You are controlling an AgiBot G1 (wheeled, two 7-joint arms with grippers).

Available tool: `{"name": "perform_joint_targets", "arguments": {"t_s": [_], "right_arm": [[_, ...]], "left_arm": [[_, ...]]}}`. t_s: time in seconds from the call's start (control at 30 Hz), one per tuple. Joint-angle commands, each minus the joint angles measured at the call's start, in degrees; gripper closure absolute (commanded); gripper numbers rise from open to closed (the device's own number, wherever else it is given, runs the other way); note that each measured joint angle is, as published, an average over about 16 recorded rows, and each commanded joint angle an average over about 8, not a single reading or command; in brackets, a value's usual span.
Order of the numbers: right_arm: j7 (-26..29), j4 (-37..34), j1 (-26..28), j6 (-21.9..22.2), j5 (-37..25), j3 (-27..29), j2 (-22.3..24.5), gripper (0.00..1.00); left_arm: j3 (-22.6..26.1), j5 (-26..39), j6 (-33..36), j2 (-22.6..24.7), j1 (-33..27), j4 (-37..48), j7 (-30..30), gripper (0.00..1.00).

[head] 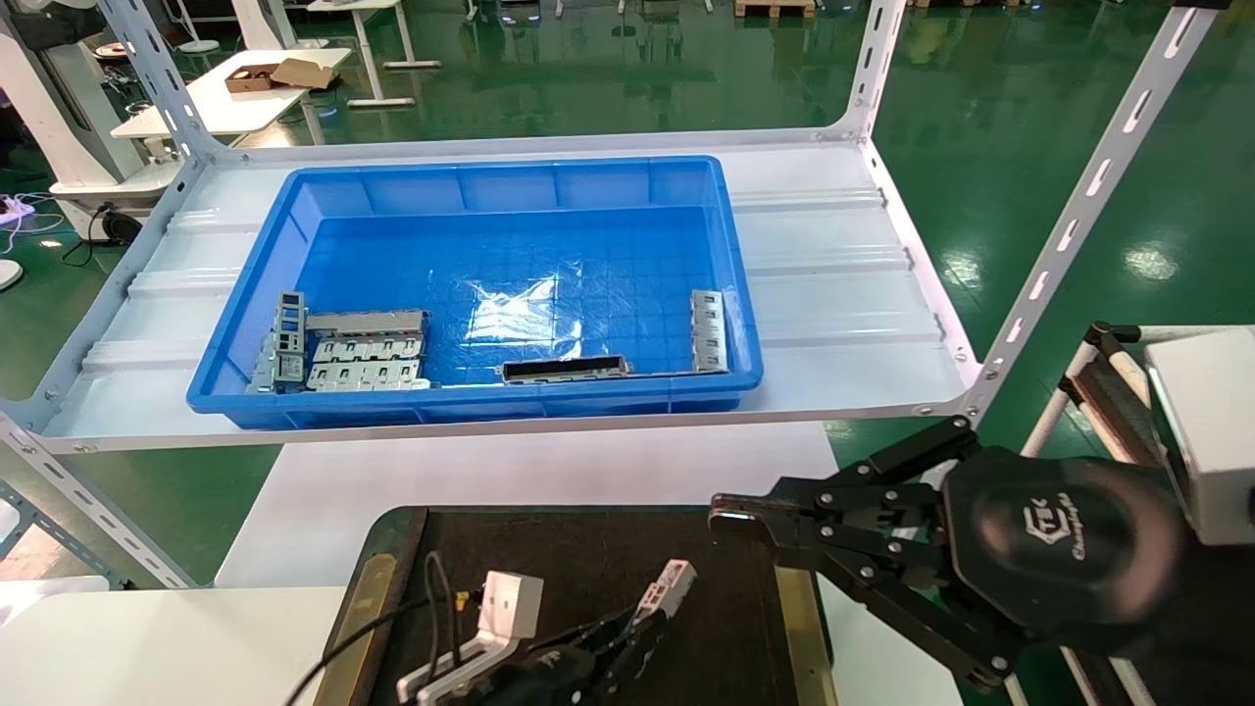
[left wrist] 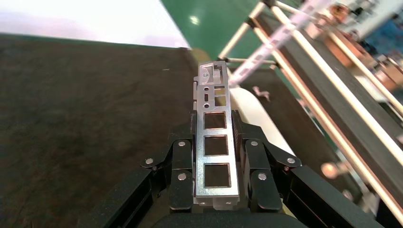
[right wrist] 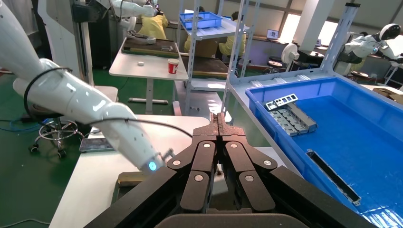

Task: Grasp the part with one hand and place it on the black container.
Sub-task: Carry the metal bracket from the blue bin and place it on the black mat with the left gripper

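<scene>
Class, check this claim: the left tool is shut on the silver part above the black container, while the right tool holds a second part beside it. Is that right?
One detail is wrong. The right tool holds nothing: the right wrist view shows its fingers closed together and empty. The rest stands: the left tool is shut on the part above the black container.

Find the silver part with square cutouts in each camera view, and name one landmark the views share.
Head view: part at bottom centre, held by the left pincer over the black container.
Left wrist view: centre, clamped between the fingers.
Right wrist view: not in it.
Shared landmark: black container, in head and left wrist views.
</scene>
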Motion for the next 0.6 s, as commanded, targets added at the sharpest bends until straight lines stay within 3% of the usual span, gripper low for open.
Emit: {"name": "perform_joint_targets", "arguments": {"t_s": [0.03,0.3,0.6], "right_arm": [[0.0,0.0,0.0,0.0,0.0,0.0,0.0,1.0],[0.0,0.0,0.0,0.0,0.0,0.0,0.0,1.0],[0.0,0.0,0.0,0.0,0.0,0.0,0.0,1.0]], "left_arm": [[0.7,0.9,-3.0,2.0,-0.2,1.7,-1.4,1.0],[2.1,1.9,-10.2,8.0,-2.4,8.4,-4.6,1.0],[2.0,1.3,-15.4,11.6,-3.0,12.7,-6.7,1.0]]}}
